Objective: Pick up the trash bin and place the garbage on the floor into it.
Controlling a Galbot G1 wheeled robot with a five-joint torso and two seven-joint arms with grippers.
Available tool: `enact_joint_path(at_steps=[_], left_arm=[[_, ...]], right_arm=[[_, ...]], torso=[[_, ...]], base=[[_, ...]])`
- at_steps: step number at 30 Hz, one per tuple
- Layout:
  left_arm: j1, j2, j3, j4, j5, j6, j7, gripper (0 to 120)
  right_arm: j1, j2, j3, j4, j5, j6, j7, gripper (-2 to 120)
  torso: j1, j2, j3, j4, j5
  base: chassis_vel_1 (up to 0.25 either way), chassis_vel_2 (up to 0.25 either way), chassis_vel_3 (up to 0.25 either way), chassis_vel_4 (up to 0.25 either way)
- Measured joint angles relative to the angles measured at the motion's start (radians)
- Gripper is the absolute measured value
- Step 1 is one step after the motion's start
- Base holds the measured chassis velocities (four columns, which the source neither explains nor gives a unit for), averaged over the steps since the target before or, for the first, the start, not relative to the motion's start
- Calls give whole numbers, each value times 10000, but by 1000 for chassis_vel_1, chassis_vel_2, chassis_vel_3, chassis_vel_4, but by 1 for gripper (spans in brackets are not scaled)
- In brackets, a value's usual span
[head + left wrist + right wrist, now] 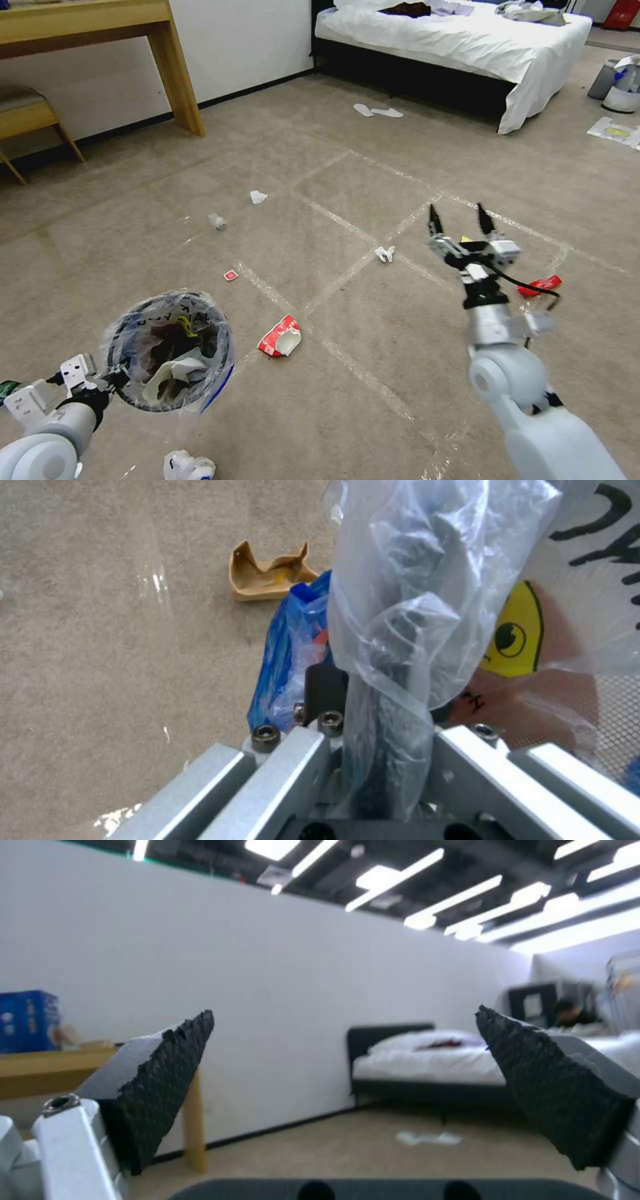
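Observation:
The trash bin point(167, 350) hangs above the floor point(467, 153) at the lower left, round, with a crinkly clear liner and litter inside. My left gripper point(115, 377) is shut on its near rim; the left wrist view shows the liner point(427, 580) bunched over the gripper point(373, 705). My right gripper point(460, 219) is raised over the taped carpet, open and holding nothing; its fingers point(167, 1075) point toward the bed. Garbage lies around: a torn red-white cup point(280, 337), a small red wrapper point(231, 275), white tissues point(385, 253) point(258, 197), a red wrapper point(540, 285), brown cardboard point(267, 575).
A crumpled white bag point(188, 467) lies near my base. A wooden desk point(170, 73) and stool point(27, 117) stand at the back left, a bed point(467, 47) at the back, with slippers point(377, 111) before it. A grey bin point(620, 83) and paper point(617, 131) are far right.

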Motion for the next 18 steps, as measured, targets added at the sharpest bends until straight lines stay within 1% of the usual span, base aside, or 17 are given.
enact_joint_path(at_steps=[2,4,5,7,8,10,11,13,15,18], left_arm=[[-5,0,14,2,6,-4,0,0],[-38,-16,52,37,17,-16,16,0],[-38,-16,52,37,17,-16,16,0],[-86,-80,71,98,30,-22,24,0],[-86,-80,71,98,30,-22,24,0],[-131,-157,78,151,100,-46,52,0],[-131,-157,78,151,100,-46,52,0],[-198,-247,84,188,202,-91,127,0],[-209,-258,88,191,216,-97,133,0],[-293,-359,151,238,553,-174,284,0]], right_arm=[[-207,84,238,99,-130,164,-72,100],[-605,322,674,334,-229,354,-97,100],[-605,322,674,334,-229,354,-97,100],[-858,667,1086,470,-501,641,-97,100],[-858,667,1086,470,-501,641,-97,100],[-1069,973,1586,601,-887,945,-115,100],[-1069,973,1586,601,-887,945,-115,100],[-1270,1202,2183,653,-1249,1285,-148,100],[-1338,1228,2291,660,-1307,1334,-148,100],[-1743,1416,2789,830,-1730,1386,58,100]], torso=[[0,0,0,0,1],[0,0,0,-1,0],[0,0,0,-1,0],[0,0,1,1,0],[0,0,1,1,0],[0,0,1,0,-1],[0,0,1,0,-1],[0,0,1,1,-1],[0,0,1,1,0],[0,0,1,-1,-1]], base=[[0,0,0,0],[0,0,0,0],[0,0,0,0],[0,0,0,0],[0,0,0,0],[0,0,0,0],[0,0,0,0],[0,0,0,0],[0,0,0,0],[0,0,0,0]])
